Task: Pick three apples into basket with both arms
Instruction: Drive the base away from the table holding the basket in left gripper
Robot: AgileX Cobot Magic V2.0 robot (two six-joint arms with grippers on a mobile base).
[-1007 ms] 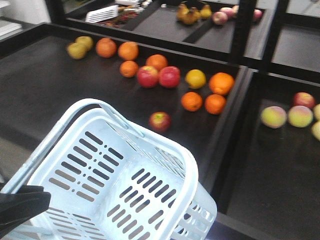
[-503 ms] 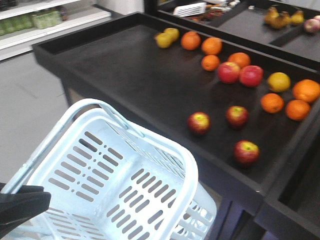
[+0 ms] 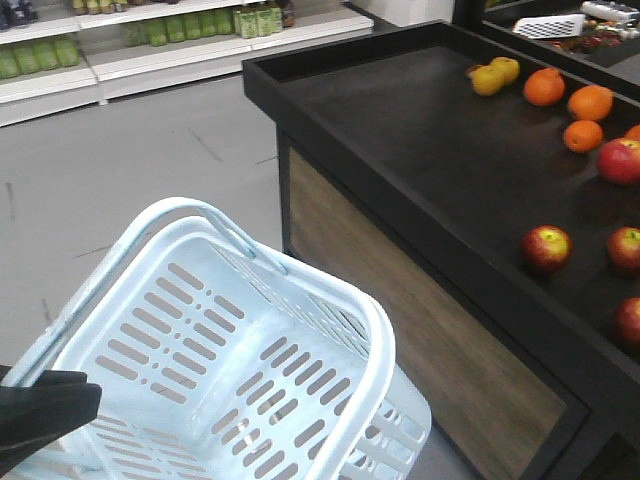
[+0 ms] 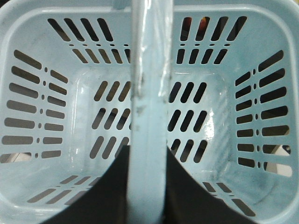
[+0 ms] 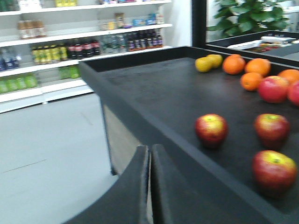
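In the front-facing view the pale blue basket (image 3: 215, 350) fills the lower left, tilted, its hoop handle (image 3: 185, 208) raised. A black part of the left arm (image 3: 45, 410) grips its handle. That part is the pincer itself. Well off to the right of that arm, three dark red apples (image 3: 547, 248) lie on the black worktop (image 3: 420, 150), with oranges (image 3: 545, 86), two yellow fruits (image 3: 487, 80) and a brighter red apple (image 3: 620, 160) farther back. Grey floor (image 3: 150, 160) and stocked shelves (image 3: 180, 40) lie beyond.

The left wrist view looks straight down into the basket (image 4: 42, 116). The left pincer (image 4: 147, 156) is clamped on the handle (image 4: 149, 84), one black finger pressed to each side of it. The slotted bottom lies directly below.

In the right wrist view the right pincer (image 5: 150, 186) has its two fingers pressed together, only a thin slit between them, and nothing is held. It sits low, beside the worktop's (image 5: 154, 88) near edge. The apples (image 5: 211, 129) lie ahead and to the right of it, well apart from it. Two of them sit side by side and the third is nearer, at the far right. Oranges (image 5: 233, 64) and yellow fruits (image 5: 203, 64) lie farther ahead on the right, and shelves (image 5: 70, 42) of bottles stand ahead on the left.
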